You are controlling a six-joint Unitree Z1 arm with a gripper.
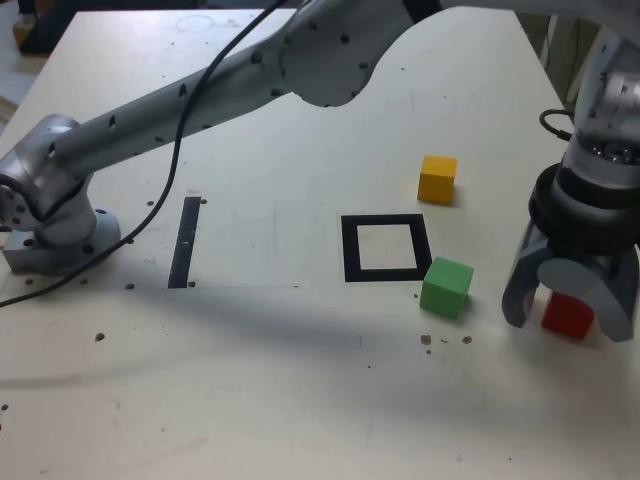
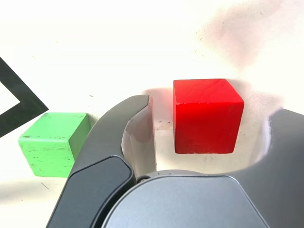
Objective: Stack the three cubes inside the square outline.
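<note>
Wrist view puts the red cube (image 2: 206, 116) squarely between the spread jaws of the gripper (image 2: 209, 128), gaps on both sides, nothing held yet. Relative to the square outline (image 1: 385, 248), it lies beyond the green cube (image 1: 446, 287), toward the exterior view's right.
</note>
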